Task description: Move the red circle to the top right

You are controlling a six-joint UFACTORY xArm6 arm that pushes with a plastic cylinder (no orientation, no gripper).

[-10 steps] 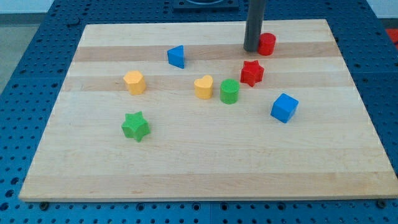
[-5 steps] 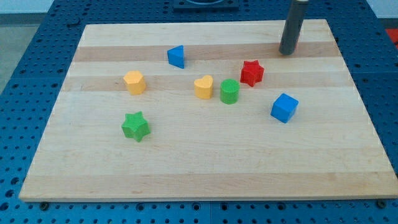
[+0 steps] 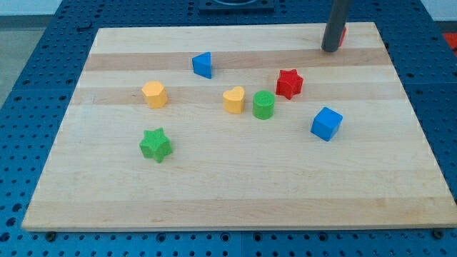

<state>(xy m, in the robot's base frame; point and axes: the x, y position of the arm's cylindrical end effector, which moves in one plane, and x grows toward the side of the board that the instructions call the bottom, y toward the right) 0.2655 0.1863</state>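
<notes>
The red circle (image 3: 343, 34) is almost wholly hidden behind my dark rod; only a thin red sliver shows at the rod's right side, near the board's top right corner. My tip (image 3: 330, 50) rests on the board just left of and touching that sliver. The red star (image 3: 289, 83) lies below and to the left of my tip.
The wooden board (image 3: 214, 185) carries a blue triangle (image 3: 203, 65), a yellow hexagon (image 3: 154, 94), a yellow heart (image 3: 233, 100), a green cylinder (image 3: 263, 105), a blue cube (image 3: 326, 123) and a green star (image 3: 156, 145). The board's top edge lies just above my tip.
My rod has moved right and up across the board, pushing the red circle from beside the red star's upper area to the top right, where the rod now hides it.
</notes>
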